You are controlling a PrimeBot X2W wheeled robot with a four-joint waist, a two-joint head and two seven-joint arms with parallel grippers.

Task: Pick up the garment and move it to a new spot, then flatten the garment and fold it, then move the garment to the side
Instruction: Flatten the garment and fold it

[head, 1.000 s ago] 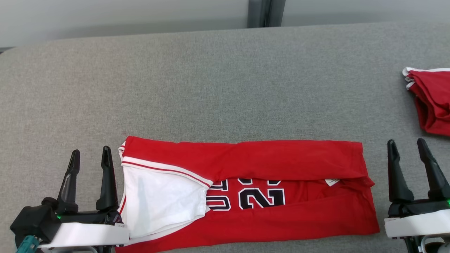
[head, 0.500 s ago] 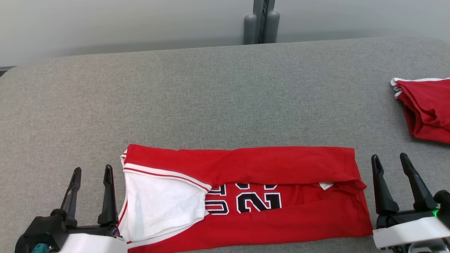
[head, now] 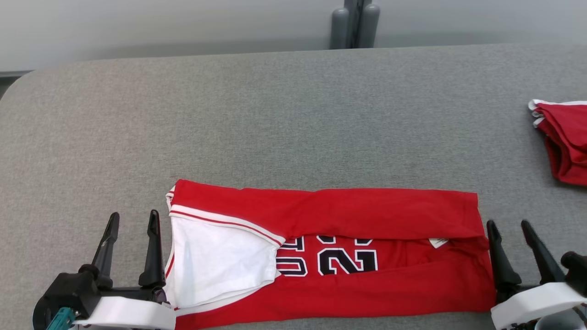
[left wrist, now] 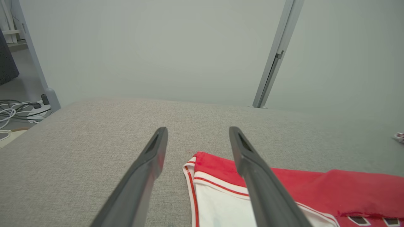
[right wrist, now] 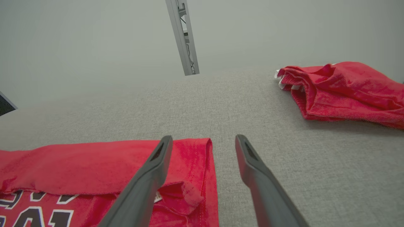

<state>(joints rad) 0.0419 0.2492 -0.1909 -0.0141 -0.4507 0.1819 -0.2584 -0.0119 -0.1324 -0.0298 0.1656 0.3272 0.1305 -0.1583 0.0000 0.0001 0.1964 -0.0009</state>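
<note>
The left gripper (head: 134, 214) sits low at the near left, its two fingers spread wide and empty, pointing away across the grey padded table (head: 293, 114). Its inner finger stands just beside the left end of the garment (head: 367, 211); whether it touches the cloth I cannot tell. The garment lies flat along the table's near side between the two grippers. Its far long edge is folded over towards the middle, and a white inner panel (head: 215, 261) shows at the left end. That fold hides the tops of the black numerals (head: 348, 259), so they read only in part. The garment's near-left corner is lost behind the left wrist and the bottom of the head view. Beyond the garment the table is bare cloth back to its far edge, where a grey post (head: 355, 27) rises. The right gripper (head: 508, 223) also stands wide and empty. Its inner finger is at the garment's right hem and its outer finger over bare table. A second red garment (head: 566, 137) lies crumpled well apart at the far right, cut off by the frame.
</note>
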